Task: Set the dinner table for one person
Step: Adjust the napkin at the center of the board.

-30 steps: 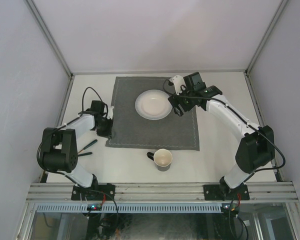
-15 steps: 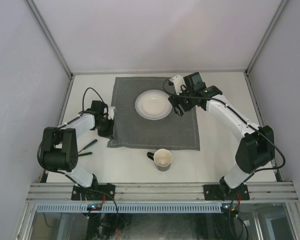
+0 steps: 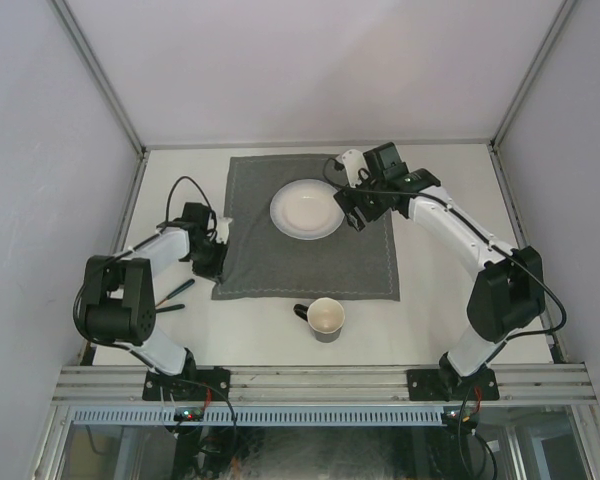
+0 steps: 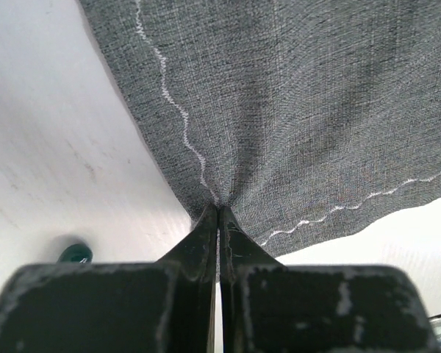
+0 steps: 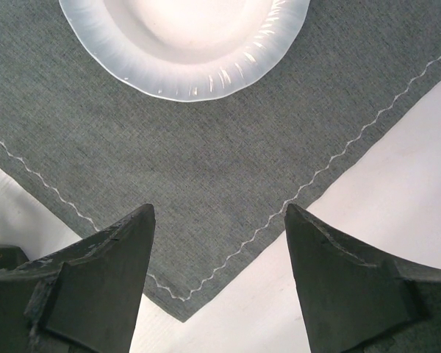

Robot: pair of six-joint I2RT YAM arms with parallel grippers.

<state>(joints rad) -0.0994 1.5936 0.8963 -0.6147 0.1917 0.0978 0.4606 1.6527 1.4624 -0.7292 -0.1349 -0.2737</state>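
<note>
Table (image 3: 440,270) spans the cell floor, off-white, matte, railed; grey mat (image 3: 300,255) lies mid-table, plate (image 3: 307,209) on its far half; left gripper (image 4: 218,215) pressed together, pinching the mat's left edge close to the near corner, probably to tug it square; right gripper (image 5: 219,220) spread, empty, over the far-right corner beside the plate; cup (image 3: 326,318) just near of the mat; plain pale walls around.
</note>
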